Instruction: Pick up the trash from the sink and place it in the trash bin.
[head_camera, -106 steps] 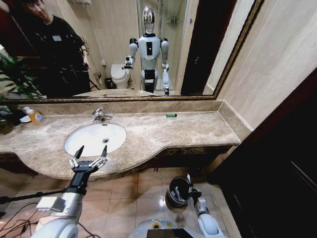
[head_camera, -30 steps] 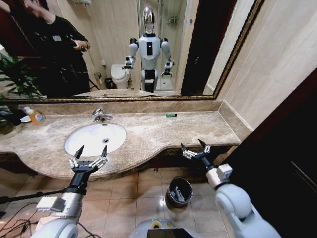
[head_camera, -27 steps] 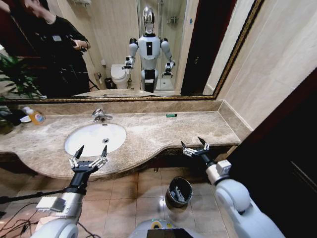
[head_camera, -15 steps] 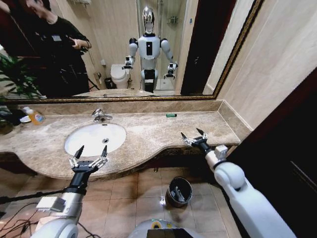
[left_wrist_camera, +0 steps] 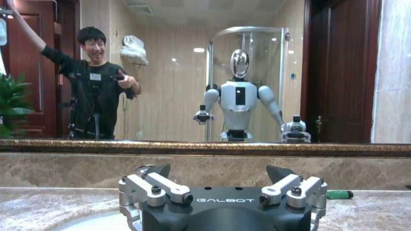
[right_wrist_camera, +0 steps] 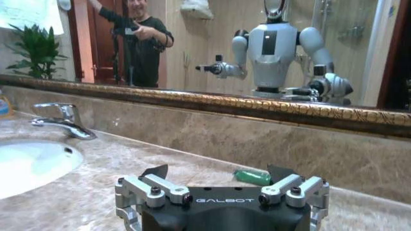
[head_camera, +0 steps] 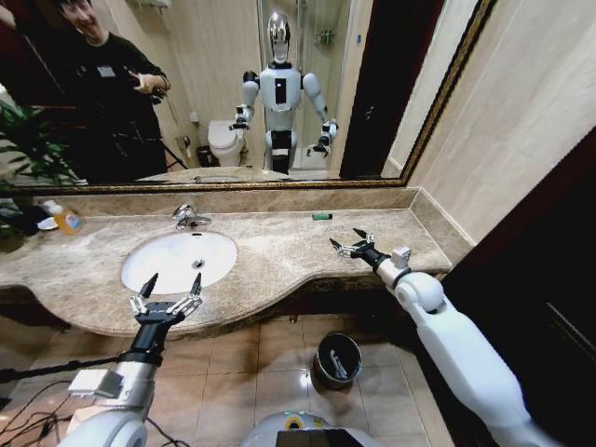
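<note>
With its fingers spread wide and empty over the beige veined marble bench (head_camera: 279, 247), the right gripper (head_camera: 352, 244) could skid the tiny green rectangular piece (head_camera: 321, 216), at its eleven o'clock, along the wall, while the left gripper (head_camera: 168, 296) hangs wide at the white oval sink (head_camera: 177, 259).

Glossy veined marble countertop (head_camera: 279, 247) (polished), glazed white sink (head_camera: 177, 261), chrome faucet (head_camera: 189, 218).

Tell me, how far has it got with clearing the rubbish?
Some white bits already lie in the small round dark bin on the floor, and the white oval basin looks bare. Nothing is held: the right pincer is open above the beige marble countertop, short of the small green piece by the mirror, seemingly the last. The left pincer hangs open at the basin's front.
</note>
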### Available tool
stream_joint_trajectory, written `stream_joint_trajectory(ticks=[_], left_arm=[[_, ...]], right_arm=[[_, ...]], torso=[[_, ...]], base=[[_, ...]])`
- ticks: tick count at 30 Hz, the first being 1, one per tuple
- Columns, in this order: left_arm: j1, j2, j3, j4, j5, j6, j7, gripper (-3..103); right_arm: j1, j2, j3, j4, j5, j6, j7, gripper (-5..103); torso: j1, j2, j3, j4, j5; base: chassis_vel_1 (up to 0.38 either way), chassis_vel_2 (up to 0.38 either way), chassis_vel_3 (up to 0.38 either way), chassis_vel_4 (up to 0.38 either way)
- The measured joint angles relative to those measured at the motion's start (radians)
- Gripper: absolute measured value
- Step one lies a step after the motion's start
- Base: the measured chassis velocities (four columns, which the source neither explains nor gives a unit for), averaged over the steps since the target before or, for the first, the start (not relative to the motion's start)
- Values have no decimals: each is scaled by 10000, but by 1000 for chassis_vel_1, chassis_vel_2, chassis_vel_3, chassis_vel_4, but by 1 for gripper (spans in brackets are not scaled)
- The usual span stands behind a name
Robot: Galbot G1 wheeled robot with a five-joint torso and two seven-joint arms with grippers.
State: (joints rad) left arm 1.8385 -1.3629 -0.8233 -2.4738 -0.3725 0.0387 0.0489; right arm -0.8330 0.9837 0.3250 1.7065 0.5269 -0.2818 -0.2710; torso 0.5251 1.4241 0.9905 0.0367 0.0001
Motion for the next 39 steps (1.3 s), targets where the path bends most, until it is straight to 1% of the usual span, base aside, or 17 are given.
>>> stream_joint_trajectory(ticks=[1, 2, 5, 6, 7, 9, 10, 11, 13, 14, 16, 19, 22, 25, 28, 32, 39], left_arm=[[0, 0, 0, 0, 0, 0, 0, 100], [0, 0, 0, 0, 0, 0, 0, 100], [0, 1, 0, 0, 0, 0, 1, 100], [0, 1, 0, 0, 0, 0, 1, 100], [0, 0, 0, 0, 0, 0, 2, 100], [0, 1, 0, 0, 0, 0, 0, 100], [0, 1, 0, 0, 0, 0, 0, 100], [0, 1, 0, 0, 0, 0, 1, 100], [0, 0, 0, -1, 0, 0, 1, 100], [0, 0, 0, -1, 0, 0, 1, 100], [1, 0, -1, -1, 0, 0, 0, 100], [1, 0, 0, 0, 0, 0, 0, 100], [0, 0, 0, 0, 0, 0, 0, 100], [0, 0, 0, 0, 0, 0, 0, 100], [0, 0, 0, 0, 0, 0, 0, 100], [0, 1, 0, 0, 0, 0, 0, 100], [1, 0, 0, 0, 0, 0, 1, 100]], right_arm=[[461, -24, -176, -384, 1, 1, -140, 100], [461, -24, -176, -384, 1, 1, -140, 100], [1751, 71, -793, -1627, -55, 44, -435, 100], [1751, 71, -793, -1627, -55, 44, -435, 100], [2139, 151, -1011, -2119, -148, 100, -650, 100], [2723, 307, -1318, -3027, -361, 331, -1315, 100], [2723, 307, -1318, -3027, -361, 331, -1315, 100], [3227, 472, -1519, -3812, -501, 555, -2086, 100], [3937, 702, -1788, -4769, -884, 715, -2924, 100], [3937, 702, -1788, -4769, -884, 715, -2924, 100], [4824, 982, -2148, -5748, -1192, 785, -3453, 100], [5589, 1305, -2522, -6613, -1297, 802, -3536, 100], [6564, 1863, -2883, -8056, -1808, 897, -3613, 100], [7033, 2139, -3053, -8827, -2127, 939, -3659, 100], [7455, 2325, -3306, -9506, -2344, 906, -3633, 100], [7968, 2520, -3569, -10293, -2567, 391, -3471, 100], [8733, 2891, -3543, -11696, -2841, 255, -3401, 100]], torso=[[-1, 0, 1, 0, -1], [-1, 0, 1, 0, -1], [0, 0, 1, 2, -2], [0, 0, 1, 2, -2], [0, 0, 1, 2, 2], [0, 0, 0, 1, -1], [0, 0, 0, 1, -1], [0, 0, 1, 0, 2], [0, 0, 1, 0, 1], [0, 0, 1, 0, 1], [0, 0, 1, 1, -3], [0, 0, 0, 2, -3], [1, 1, 0, 3, -2], [1, 1, 1, 3, -2], [1, 1, 1, 2, -1], [-1, 1, 0, 1, -1], [0, 1, 0, 0, -1]], base=[[0, 0, 0, 0], [0, 0, 0, 0], [0, 0, 0, 0], [0, 0, 0, 0], [0, 0, 0, 0], [0, 0, 0, 0], [0, 0, 0, 0], [0, 0, 0, 0], [0, 0, 0, 0], [0, 0, 0, 0], [0, 0, 0, 0], [0, 0, 0, 0], [0, 0, 0, 0], [0, 0, 0, 0], [0, 0, 0, 0], [0, 0, 0, 0], [0, 0, 0, 0]])
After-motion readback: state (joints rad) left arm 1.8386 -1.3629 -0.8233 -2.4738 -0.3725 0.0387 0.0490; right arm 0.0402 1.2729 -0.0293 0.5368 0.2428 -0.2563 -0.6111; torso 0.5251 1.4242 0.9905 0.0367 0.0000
